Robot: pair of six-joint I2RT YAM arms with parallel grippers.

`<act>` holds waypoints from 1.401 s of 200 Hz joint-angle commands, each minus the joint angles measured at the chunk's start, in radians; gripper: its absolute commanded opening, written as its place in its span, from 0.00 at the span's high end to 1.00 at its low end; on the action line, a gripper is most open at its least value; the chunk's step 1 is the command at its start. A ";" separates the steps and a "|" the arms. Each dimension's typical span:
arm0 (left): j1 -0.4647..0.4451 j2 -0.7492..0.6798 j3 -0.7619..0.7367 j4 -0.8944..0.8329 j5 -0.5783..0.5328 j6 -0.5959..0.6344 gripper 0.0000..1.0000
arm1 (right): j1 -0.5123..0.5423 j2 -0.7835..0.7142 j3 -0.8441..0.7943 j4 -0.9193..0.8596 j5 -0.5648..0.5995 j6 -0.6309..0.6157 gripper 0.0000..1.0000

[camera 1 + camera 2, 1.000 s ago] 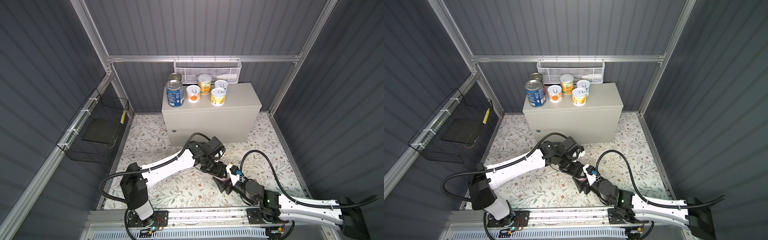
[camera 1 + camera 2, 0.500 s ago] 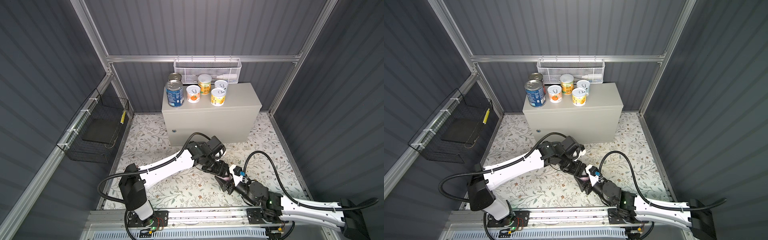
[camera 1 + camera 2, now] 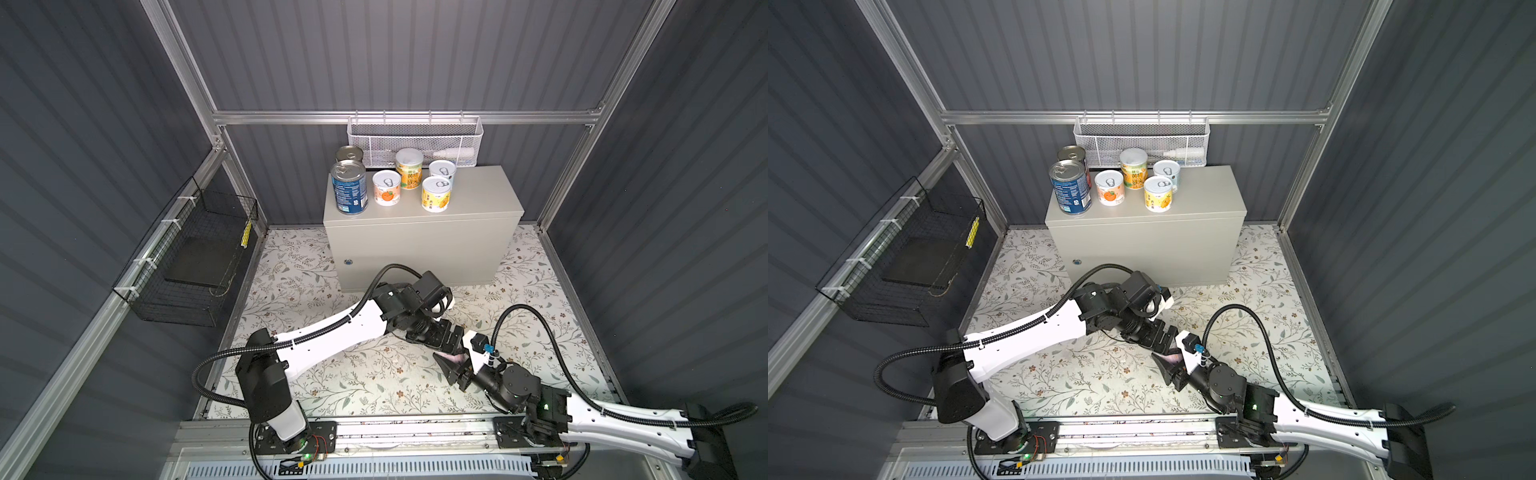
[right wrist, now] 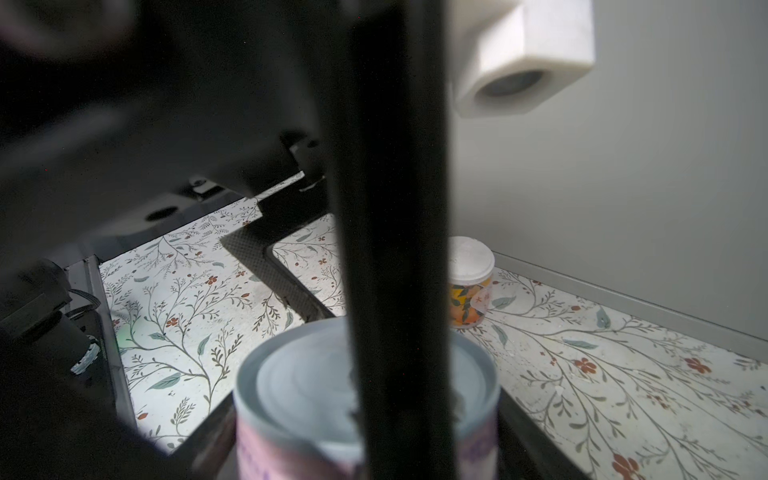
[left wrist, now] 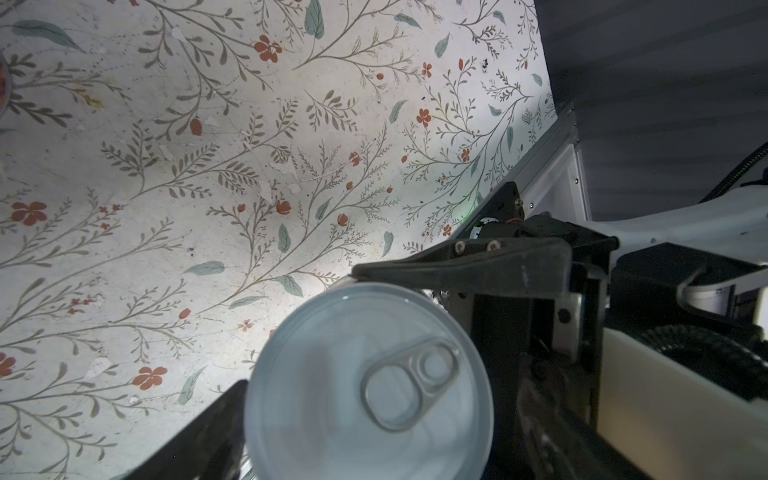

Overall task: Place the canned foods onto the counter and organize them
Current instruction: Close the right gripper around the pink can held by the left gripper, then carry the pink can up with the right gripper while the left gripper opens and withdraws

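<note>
A pink-labelled can [image 4: 299, 386] with a white pull-tab lid [image 5: 370, 382] hangs low over the floral floor, front of centre. My right gripper [image 4: 365, 419] is shut on its sides; in both top views that gripper [image 3: 457, 360] [image 3: 1173, 360] shows pink between its jaws. My left gripper [image 3: 449, 337] [image 3: 1162, 336] is open just above the can, its fingers [image 4: 274, 270] spread clear of it. Another orange-labelled can [image 4: 471, 286] stands on the floor by the counter's front. Several cans, among them a blue one [image 3: 349, 193], stand on the left part of the counter [image 3: 478, 195].
A white mesh basket [image 3: 415, 141] hangs on the back wall just above the counter. A black wire basket [image 3: 195, 257] hangs on the left wall. The two arms cross closely at the front centre, with their cables looping above the floor.
The right gripper has moved in and shut on the pink can. The left gripper, which was holding it, has opened its jaws.
</note>
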 commanded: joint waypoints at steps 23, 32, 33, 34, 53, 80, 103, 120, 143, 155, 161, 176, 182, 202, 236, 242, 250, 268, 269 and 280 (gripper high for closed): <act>0.002 -0.006 0.027 -0.044 -0.039 0.020 0.00 | -0.001 -0.038 0.005 0.047 0.028 0.015 0.34; 0.002 -0.008 0.028 -0.049 -0.051 0.021 0.00 | -0.001 -0.044 0.005 0.039 0.031 0.016 0.34; 0.002 -0.008 0.028 -0.050 -0.053 0.020 0.00 | -0.002 -0.045 0.005 0.037 0.032 0.017 0.34; 0.002 -0.008 0.028 -0.050 -0.054 0.021 0.00 | -0.002 -0.045 0.005 0.036 0.033 0.017 0.34; 0.004 -0.026 0.026 -0.058 -0.098 0.023 0.00 | -0.002 -0.058 0.008 0.011 0.053 0.024 0.34; 0.013 -0.130 -0.046 0.020 -0.212 0.005 0.00 | -0.001 -0.058 0.023 -0.034 0.094 0.032 0.32; 0.054 -0.238 -0.166 0.125 -0.272 -0.021 0.00 | -0.001 -0.045 0.052 -0.055 0.098 0.028 0.32; 0.075 -0.297 -0.201 0.143 -0.347 -0.007 0.00 | -0.001 -0.036 0.094 -0.080 0.091 0.016 0.32; 0.089 -0.394 -0.282 0.187 -0.435 0.018 0.00 | -0.002 -0.025 0.145 -0.101 0.086 0.003 0.32; 0.099 -0.456 -0.348 0.233 -0.452 0.028 0.00 | -0.001 -0.019 0.172 -0.119 0.095 0.005 0.32; 0.102 -0.487 -0.380 0.255 -0.464 0.039 0.00 | -0.002 -0.016 0.185 -0.127 0.100 0.006 0.32; 0.105 -0.562 -0.466 0.300 -0.508 0.070 0.00 | -0.002 -0.008 0.223 -0.145 0.107 0.005 0.32; 0.105 -0.595 -0.505 0.322 -0.528 0.080 0.00 | -0.002 -0.005 0.239 -0.153 0.109 0.007 0.32; 0.109 -0.701 -0.668 0.472 -0.587 0.101 0.00 | -0.003 0.005 0.304 -0.173 0.109 -0.004 0.32; 0.112 -0.793 -0.912 0.806 -0.612 0.203 0.00 | -0.012 0.034 0.455 -0.219 0.126 -0.037 0.31; 0.111 -0.790 -0.931 0.841 -0.607 0.226 0.00 | -0.014 0.046 0.488 -0.238 0.126 -0.044 0.31; 0.111 -0.781 -0.954 0.882 -0.595 0.264 0.00 | -0.021 0.060 0.536 -0.263 0.124 -0.056 0.31; 0.112 -0.746 -1.000 0.962 -0.586 0.337 0.00 | -0.041 0.093 0.611 -0.276 0.114 -0.107 0.30; 0.111 -0.743 -1.003 0.966 -0.586 0.341 0.00 | -0.043 0.095 0.616 -0.275 0.113 -0.110 0.30; 0.112 -0.719 -1.033 1.014 -0.578 0.375 0.00 | -0.074 0.115 0.663 -0.287 0.086 -0.126 0.30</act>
